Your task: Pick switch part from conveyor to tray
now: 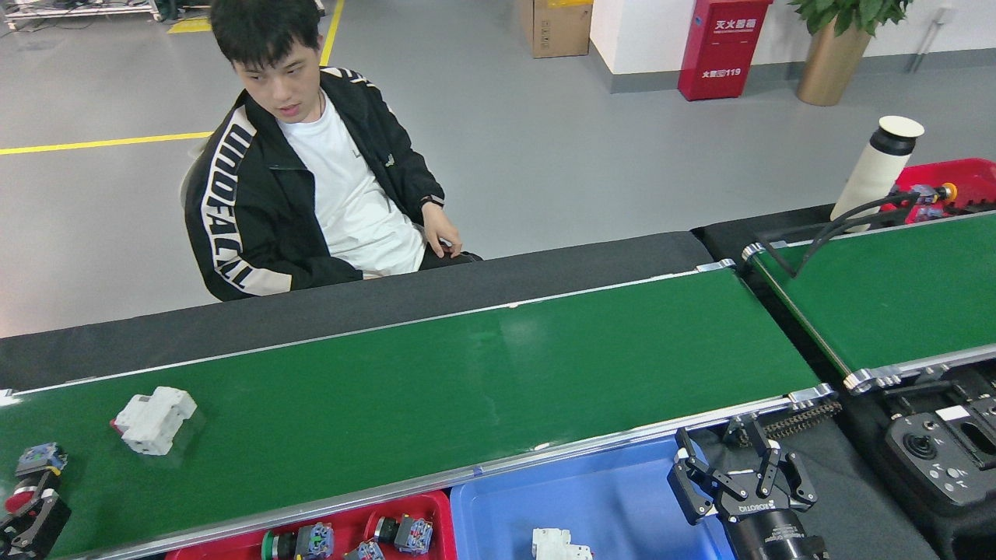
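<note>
Progress check from my remote seat: my right gripper (738, 481) hangs with its fingers spread wide and nothing in them, just past the near rail of the conveyor (467, 389). Right beside it on its left sits the blue tray (591, 498) with one white part (559, 544) already dropped in. Further left, the red tray (233, 548) has a few push-button switches. Left to do: a white breaker-looking switch part (154, 418) lies on the belt, well off to the left. My left gripper (29, 519) is at the frame edge near a red button switch (31, 474); I honestly can't tell if it's gripping.
</note>
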Controlling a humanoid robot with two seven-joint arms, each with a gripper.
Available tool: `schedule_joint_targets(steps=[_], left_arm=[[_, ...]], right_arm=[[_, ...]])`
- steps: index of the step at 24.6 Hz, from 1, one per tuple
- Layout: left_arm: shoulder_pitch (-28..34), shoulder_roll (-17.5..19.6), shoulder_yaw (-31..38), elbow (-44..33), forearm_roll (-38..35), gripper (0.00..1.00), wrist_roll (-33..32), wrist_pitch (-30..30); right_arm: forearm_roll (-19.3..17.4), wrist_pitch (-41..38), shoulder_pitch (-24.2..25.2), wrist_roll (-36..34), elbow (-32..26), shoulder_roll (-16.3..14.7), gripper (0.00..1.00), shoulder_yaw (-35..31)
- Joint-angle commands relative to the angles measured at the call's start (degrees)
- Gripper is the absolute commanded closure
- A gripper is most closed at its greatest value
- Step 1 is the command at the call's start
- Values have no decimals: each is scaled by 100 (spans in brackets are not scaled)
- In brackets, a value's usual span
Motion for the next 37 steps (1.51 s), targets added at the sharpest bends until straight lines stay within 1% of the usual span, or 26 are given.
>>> schedule_joint_targets(steps=[1,3,4,6,7,8,9,10,11,13,15,17,19,21,24,26,28,31,34,35,37], left_arm=[[-129,232,19,201,-19,0,216,120],[-243,443,-25,667,-28,1,322,401],[-331,558,-113,878,-28,3,331,472],[-551,874,-324,1423,-10,11,357,551],[-630,1041,-386,1713,-1,18,471,542],[-700,1225,-456,1976,-10,31,620,525],[-744,1366,-535,2161,-10,40,726,490],[-770,1542,-711,2390,16,57,823,472],[-814,1683,-922,2601,34,83,893,481],[-937,1753,-1124,2803,95,92,1007,490],[-955,1753,-1177,2820,104,95,1148,481],[-955,1718,-1168,2794,139,96,1157,454],[-928,1709,-1168,2759,333,96,1157,410],[-814,1744,-1150,2662,763,96,1122,208],[-419,1797,-1062,2355,1159,96,1104,85],[-14,1779,-992,2012,1405,96,1113,-55],[548,1709,-834,1432,1677,96,1104,-231],[1523,1410,-518,290,2046,95,1104,-424],[2297,971,-280,-950,2161,95,1113,-1093],[2472,796,-245,-1371,2152,95,1113,-1390],[2666,531,-289,-2049,2082,95,1086,-1778]], right_arm=[[-13,-28,-81,-37,7,-31,1,-32],[-13,-37,-72,-45,34,-31,1,-32],[-31,-37,-72,-37,42,-40,1,-32],[-110,-37,-72,-37,42,-49,1,-23],[-127,-37,-72,-37,42,-49,1,-23],[-127,-37,-81,-37,42,-40,1,-23],[-127,-37,-90,-37,42,-40,1,-23],[-127,-37,-90,-37,42,-40,1,-23],[-127,-37,-98,-37,42,-40,1,-23],[-127,-37,-98,-37,42,-40,1,-23],[-119,-37,-98,-37,42,-40,1,-23],[-127,-37,-98,-37,42,-40,1,-23],[-127,-37,-90,-37,42,-40,1,-23],[-127,-37,-55,-45,42,-40,1,-23],[-127,-28,-28,-45,42,-31,1,-23],[-127,-20,-11,-45,42,-31,1,-41],[-127,-11,7,-45,42,-31,1,-155],[-127,-28,165,-45,51,-40,1,-348],[-127,-28,288,-45,42,-49,1,-594],[-127,-28,315,-45,42,-40,1,-708],[-136,-28,315,-45,51,-40,1,-841]])
